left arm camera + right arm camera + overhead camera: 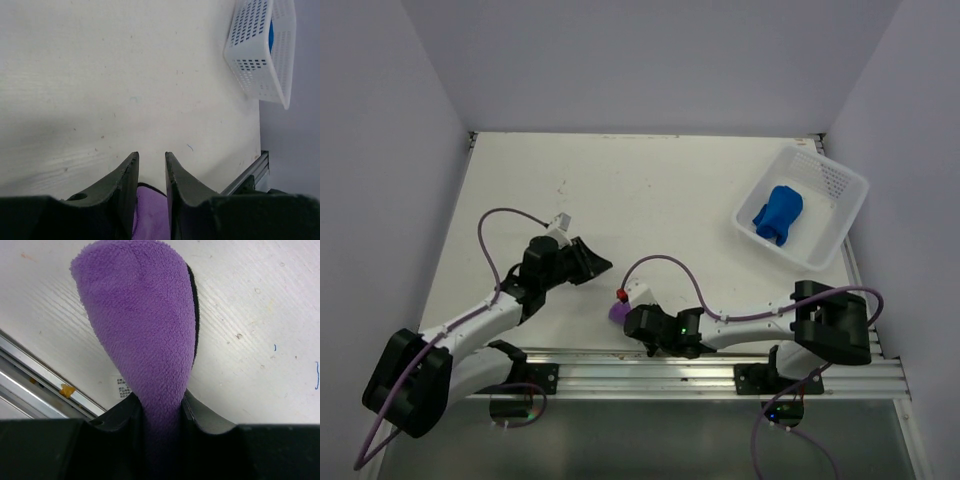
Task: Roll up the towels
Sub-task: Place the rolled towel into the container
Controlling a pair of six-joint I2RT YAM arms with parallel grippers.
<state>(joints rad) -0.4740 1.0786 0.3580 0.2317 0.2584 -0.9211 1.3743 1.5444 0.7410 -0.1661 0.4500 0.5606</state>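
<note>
My right gripper (628, 316) (159, 394) sits near the front rail, shut on the purple towel (617, 312) (145, 315). The towel sticks out beyond the jaws as a rounded bundle with dark trim along one side. My left gripper (598, 264) (151, 154) hovers to the upper left of it. Its jaws stand a narrow gap apart with bare table between the tips. A patch of the purple towel (150, 212) shows through that gap lower down, and in the top view this gripper is apart from the towel. The blue towel (778, 213) (270, 35) lies bunched in the basket.
The white perforated basket (848, 180) (252, 65) stands at the table's right edge, far from both grippers. The aluminium rail (720, 365) (30, 365) runs along the near edge just on the near side of the right gripper. Grey walls enclose the table.
</note>
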